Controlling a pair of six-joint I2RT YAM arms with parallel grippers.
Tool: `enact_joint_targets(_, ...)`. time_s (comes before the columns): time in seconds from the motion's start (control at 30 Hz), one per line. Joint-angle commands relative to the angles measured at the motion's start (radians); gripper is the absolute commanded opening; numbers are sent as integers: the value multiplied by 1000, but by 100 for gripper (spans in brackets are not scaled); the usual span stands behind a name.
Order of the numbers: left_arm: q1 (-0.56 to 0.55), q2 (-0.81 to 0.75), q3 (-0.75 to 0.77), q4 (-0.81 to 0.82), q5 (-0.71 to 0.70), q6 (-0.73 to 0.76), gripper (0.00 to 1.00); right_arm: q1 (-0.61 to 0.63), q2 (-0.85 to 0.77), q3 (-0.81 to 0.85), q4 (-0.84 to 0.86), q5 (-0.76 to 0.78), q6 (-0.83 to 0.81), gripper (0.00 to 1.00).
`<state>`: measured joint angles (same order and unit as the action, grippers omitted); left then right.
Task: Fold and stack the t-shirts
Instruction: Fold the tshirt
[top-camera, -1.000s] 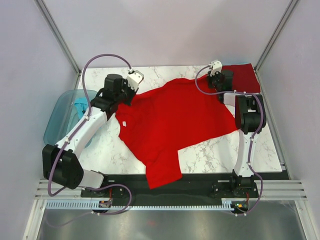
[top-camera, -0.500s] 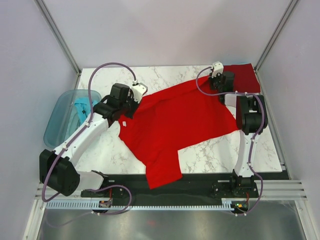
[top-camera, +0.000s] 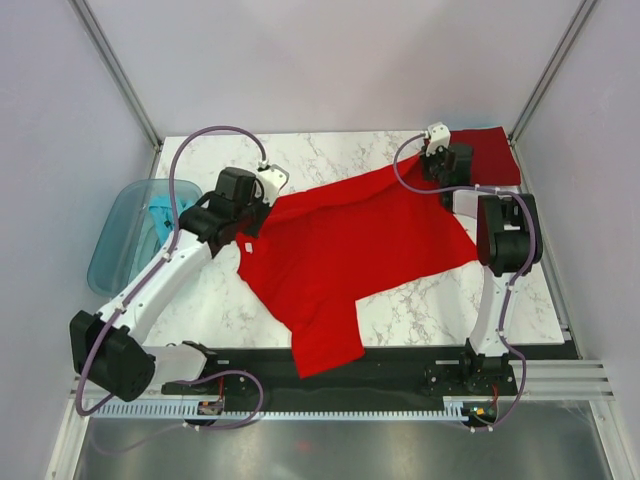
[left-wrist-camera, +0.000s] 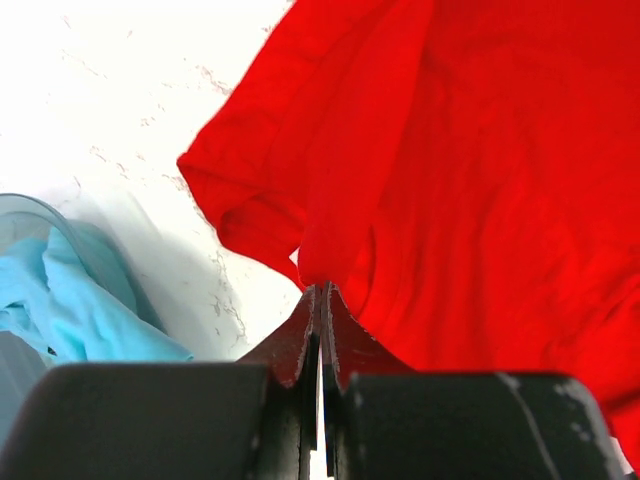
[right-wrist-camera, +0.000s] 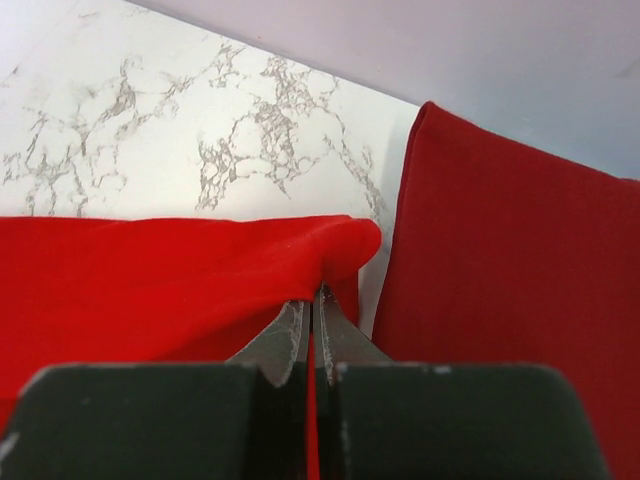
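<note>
A red t-shirt (top-camera: 345, 250) lies spread across the marble table, one sleeve hanging over the near edge. My left gripper (top-camera: 262, 203) is shut on the shirt's far left part; the left wrist view shows the cloth (left-wrist-camera: 420, 180) pinched at the tips (left-wrist-camera: 320, 292). My right gripper (top-camera: 437, 172) is shut on the shirt's far right corner; the right wrist view shows that fold (right-wrist-camera: 200, 280) caught between the tips (right-wrist-camera: 312, 297). A folded dark red t-shirt (top-camera: 487, 156) lies at the far right corner, also seen in the right wrist view (right-wrist-camera: 510, 300).
A clear blue bin (top-camera: 112, 240) with a light blue garment (top-camera: 160, 213) stands on the table's left side; both show in the left wrist view (left-wrist-camera: 70, 300). Bare marble (top-camera: 330, 150) lies behind the shirt.
My left gripper has pulled the shirt's far left part toward the near left. The shirt's far edge now runs taut between both grippers. The right gripper has hardly moved.
</note>
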<state>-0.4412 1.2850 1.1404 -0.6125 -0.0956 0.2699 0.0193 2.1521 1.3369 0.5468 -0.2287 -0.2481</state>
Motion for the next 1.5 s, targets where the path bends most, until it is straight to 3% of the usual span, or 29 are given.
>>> enact_joint_targets(0.0, -17, -56, 33, -16, 34, -27, 2, -4, -64, -42, 31, 0, -31, 0)
enact_joint_targets(0.2, -45, -62, -24, -33, 89, -70, 2, -4, -70, -87, 27, 20, -43, 0)
enact_joint_targets(0.43, -85, 16, -16, -183, 108, -81, 2, -4, -83, -88, 16, 58, -48, 9)
enact_joint_targets(0.47, -91, 25, -11, -208, 74, -87, 11, -4, -86, -82, -2, 66, -31, 12)
enact_joint_targets(0.53, -97, 27, -2, -222, 24, -116, 18, -5, -95, -56, -28, 109, -14, 22)
enact_joint_targets(0.67, -102, -36, -4, -236, 31, -143, 33, -4, -136, -88, -71, 164, -14, 29)
enact_joint_targets(0.73, -102, -67, 4, -237, 74, -152, 36, -4, -173, -114, -84, 196, -7, 37)
enact_joint_targets(0.83, -102, -84, 33, -234, 73, -172, 36, -4, -231, -119, -161, 196, 39, 40)
enact_joint_targets(1.0, -113, -10, 74, -230, 48, -261, 33, -4, -322, -96, -349, 207, 226, 38)
enact_joint_targets(1.13, -155, -65, -11, -120, 115, -372, 32, -4, -416, -96, -550, 308, 447, 35)
enact_joint_targets(1.23, -156, -66, -79, -9, 181, -507, 31, -4, -425, -62, -824, 350, 575, 27)
enact_joint_targets(1.27, -157, -53, -91, 29, 198, -570, 28, -4, -426, -65, -849, 356, 619, 20)
enact_joint_targets(1.33, -177, -14, -139, 80, 247, -606, 28, -4, -448, -123, -860, 377, 671, 15)
enact_joint_targets(1.47, -235, 48, -218, 163, 146, -698, 32, -4, -478, -215, -861, 381, 770, 10)
